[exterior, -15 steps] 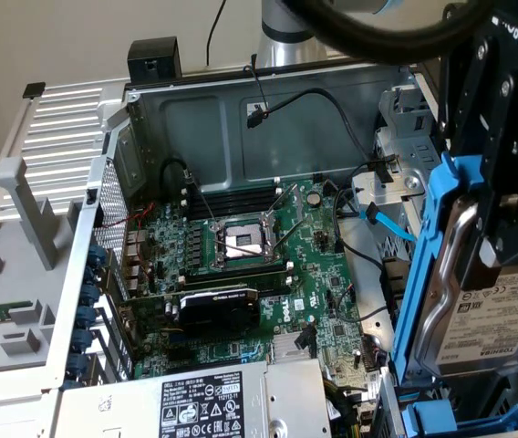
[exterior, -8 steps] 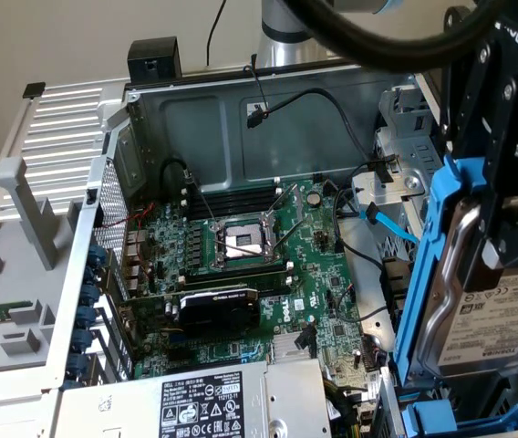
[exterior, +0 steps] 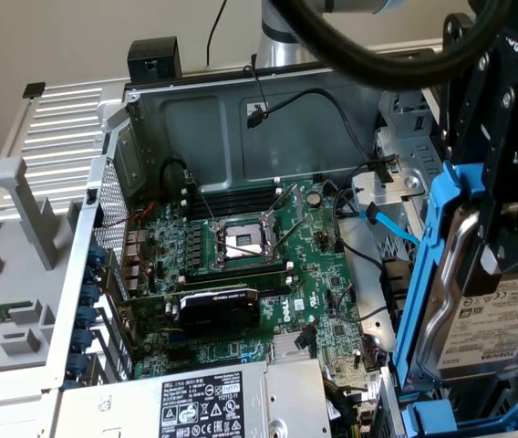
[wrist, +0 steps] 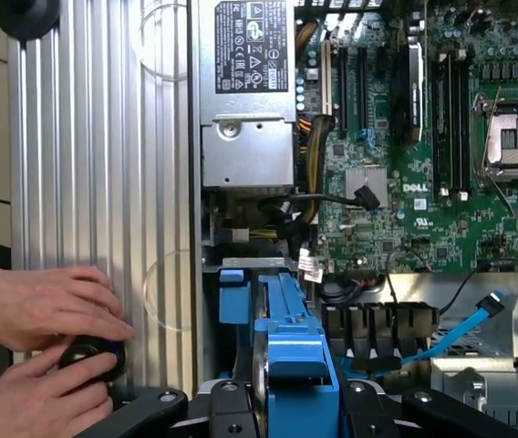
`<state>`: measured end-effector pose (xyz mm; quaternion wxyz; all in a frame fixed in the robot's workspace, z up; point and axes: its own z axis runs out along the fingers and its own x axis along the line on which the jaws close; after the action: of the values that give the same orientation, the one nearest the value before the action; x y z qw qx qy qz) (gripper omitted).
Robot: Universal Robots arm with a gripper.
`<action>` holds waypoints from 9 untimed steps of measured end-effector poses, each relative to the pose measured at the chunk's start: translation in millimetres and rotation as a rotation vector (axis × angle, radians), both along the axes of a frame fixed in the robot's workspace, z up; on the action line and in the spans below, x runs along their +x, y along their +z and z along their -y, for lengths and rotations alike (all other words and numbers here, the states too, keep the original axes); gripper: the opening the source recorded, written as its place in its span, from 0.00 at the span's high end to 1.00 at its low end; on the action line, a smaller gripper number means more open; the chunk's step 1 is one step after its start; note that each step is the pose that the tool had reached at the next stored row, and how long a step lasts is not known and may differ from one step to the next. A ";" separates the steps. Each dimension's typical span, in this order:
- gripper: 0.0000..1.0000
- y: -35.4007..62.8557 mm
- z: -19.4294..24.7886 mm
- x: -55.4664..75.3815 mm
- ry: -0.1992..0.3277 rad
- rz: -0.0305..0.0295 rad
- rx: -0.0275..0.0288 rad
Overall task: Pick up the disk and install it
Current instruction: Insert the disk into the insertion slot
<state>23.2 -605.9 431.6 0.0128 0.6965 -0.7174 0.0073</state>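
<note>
The disk (exterior: pixel 501 319), a silver drive with a white label in a bright blue carrier (exterior: pixel 428 274), hangs on edge at the exterior view's right, over the computer case's drive bay. My black gripper (exterior: pixel 505 155) is shut on it from above. In the wrist view the blue carrier (wrist: pixel 291 365) sits edge-on between my two black fingers (wrist: pixel 227 401), with the disk's thin silver edge beside it. Below it lies a blue bay slot (wrist: pixel 241 283).
The open case holds a green motherboard (exterior: pixel 241 265) with an empty processor socket (exterior: pixel 243 242), a grey power supply (exterior: pixel 213 401) and a blue data cable (exterior: pixel 391 226) beside the bay. A person's hands (wrist: pixel 40 310) grip a black knob (wrist: pixel 90 351) on the ribbed metal panel.
</note>
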 end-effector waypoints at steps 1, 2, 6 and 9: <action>0.63 -0.3 0.0 0.0 0.000 0.0000 0.0001; 0.63 -0.4 0.0 0.0 0.000 0.0000 0.0001; 0.63 -1.1 -0.1 0.0 0.000 0.0000 0.0000; 0.63 -1.5 -0.6 -0.3 0.000 0.0000 0.0002</action>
<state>22.9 -605.3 430.2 0.0128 0.6965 -0.7174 0.0073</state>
